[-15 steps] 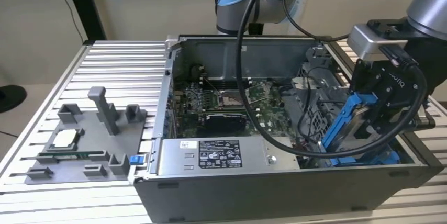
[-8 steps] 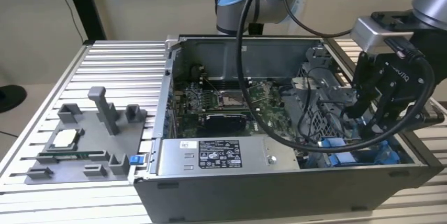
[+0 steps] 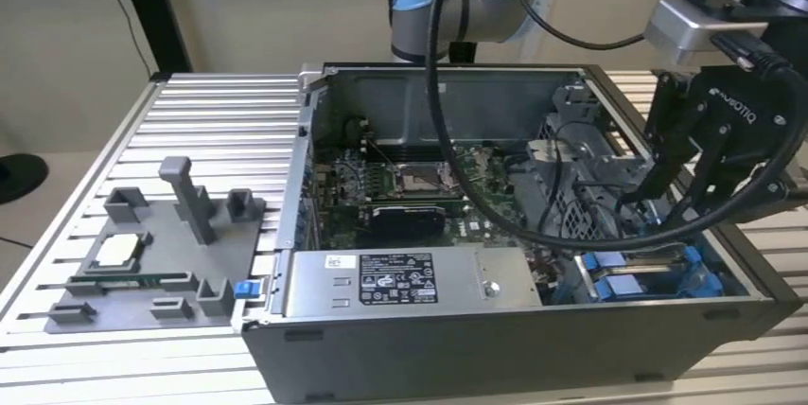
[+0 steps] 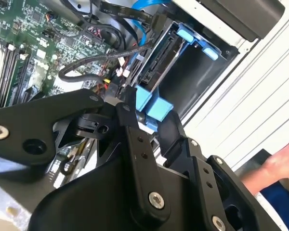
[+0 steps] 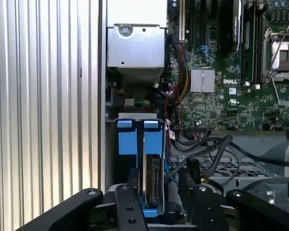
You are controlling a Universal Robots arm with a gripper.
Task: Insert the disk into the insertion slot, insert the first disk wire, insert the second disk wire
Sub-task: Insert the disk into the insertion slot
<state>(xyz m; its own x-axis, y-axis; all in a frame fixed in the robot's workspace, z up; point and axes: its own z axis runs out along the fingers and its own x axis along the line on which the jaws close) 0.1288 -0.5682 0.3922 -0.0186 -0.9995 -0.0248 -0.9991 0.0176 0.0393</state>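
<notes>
The disk (image 5: 153,166), in its bright blue carrier, stands on edge inside the insertion slot (image 5: 127,140), whose blue rails sit at the case corner (image 3: 631,282). My gripper (image 5: 159,195) reaches down over that corner (image 3: 676,192). One black finger (image 5: 133,192) is on each side of the disk's near end. In the second wrist view the gripper (image 4: 148,113) is shut on the carrier's blue tab, with the disk (image 4: 161,57) running away into the slot (image 4: 188,77). Loose black wires (image 5: 207,149) and a blue wire (image 4: 139,29) lie beside the bay, unplugged ends not clear.
The open computer case holds the motherboard (image 3: 404,187) and a grey labelled power-supply box (image 3: 378,282) along its front wall. A grey fixture (image 3: 151,254) stands on the ribbed metal table at the exterior view's left. A person's hand (image 4: 279,163) rests outside the case.
</notes>
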